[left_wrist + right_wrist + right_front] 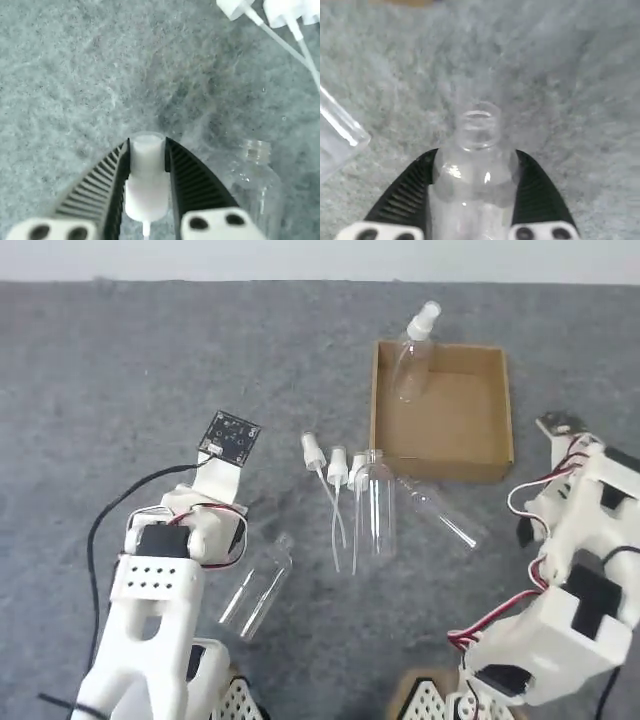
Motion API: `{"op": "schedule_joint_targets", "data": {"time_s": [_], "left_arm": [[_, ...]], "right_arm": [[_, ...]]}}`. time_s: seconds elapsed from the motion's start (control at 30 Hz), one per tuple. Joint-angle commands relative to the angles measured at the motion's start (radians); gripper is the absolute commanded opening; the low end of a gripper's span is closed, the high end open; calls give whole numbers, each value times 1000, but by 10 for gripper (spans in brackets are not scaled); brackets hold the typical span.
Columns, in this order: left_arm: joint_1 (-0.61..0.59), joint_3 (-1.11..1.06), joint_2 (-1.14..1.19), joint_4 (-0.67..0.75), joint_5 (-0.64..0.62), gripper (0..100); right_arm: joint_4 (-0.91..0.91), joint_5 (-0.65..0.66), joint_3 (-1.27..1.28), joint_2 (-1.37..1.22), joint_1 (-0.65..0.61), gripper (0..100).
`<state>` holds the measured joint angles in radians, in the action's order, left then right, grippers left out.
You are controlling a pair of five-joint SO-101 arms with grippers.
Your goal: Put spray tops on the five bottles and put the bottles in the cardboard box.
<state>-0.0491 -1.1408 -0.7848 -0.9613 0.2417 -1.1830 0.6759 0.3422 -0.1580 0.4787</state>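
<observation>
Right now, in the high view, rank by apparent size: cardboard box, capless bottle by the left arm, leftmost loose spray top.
1. cardboard box
2. capless bottle
3. leftmost spray top

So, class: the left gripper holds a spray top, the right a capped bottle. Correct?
No. The right wrist view shows the bottle in the right gripper with an open neck, no top. The left gripper does hold a spray top.

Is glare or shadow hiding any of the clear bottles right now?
High view: even light, white streaks along the clear plastic bottle lying on the grey mat; right wrist view: two glints on the shoulder of the held clear bottle; left wrist view: white spray top evenly lit.
</observation>
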Motion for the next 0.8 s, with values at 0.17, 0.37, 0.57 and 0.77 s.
{"op": "schedule_joint_targets", "data": {"time_s": [0.17,0.37,0.57,0.77], "left_arm": [[-5,35,-35,37,-12,16],[-12,191,-37,-29,-18,15],[-29,483,-37,-244,-48,15],[-100,688,-37,-351,-77,13]], "right_arm": [[-156,-9,-195,183,13,5],[-188,-106,-118,499,-131,5],[-130,-296,14,786,-432,6],[-124,-427,57,881,-783,6]]}}
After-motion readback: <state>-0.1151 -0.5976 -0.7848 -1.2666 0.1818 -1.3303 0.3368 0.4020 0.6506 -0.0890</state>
